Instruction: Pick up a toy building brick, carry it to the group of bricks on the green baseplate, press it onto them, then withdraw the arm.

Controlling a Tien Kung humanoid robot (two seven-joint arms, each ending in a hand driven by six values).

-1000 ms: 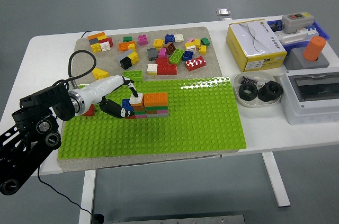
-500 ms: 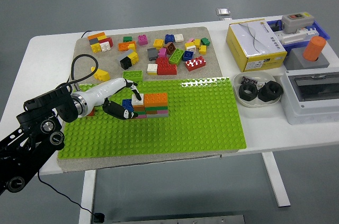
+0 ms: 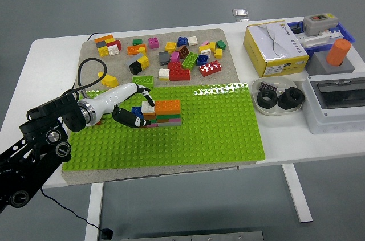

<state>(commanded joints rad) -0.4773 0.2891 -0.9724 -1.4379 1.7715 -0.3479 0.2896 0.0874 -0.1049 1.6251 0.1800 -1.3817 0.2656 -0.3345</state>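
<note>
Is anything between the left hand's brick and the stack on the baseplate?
Nothing visible. The left hand already has the white brick at the brick stack on the green baseplate, no loose piece between them.

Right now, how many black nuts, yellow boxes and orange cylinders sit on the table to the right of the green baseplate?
Black nuts: 2
Yellow boxes: 1
Orange cylinders: 1
Total: 4

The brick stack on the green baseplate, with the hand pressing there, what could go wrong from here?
1. The left hand touches the brick stack at its left end, so withdrawing could drag a brick loose.
2. The white brick under the fingertips may sit half-seated.
3. The arm's looping cable could snag the yellow brick.
</note>
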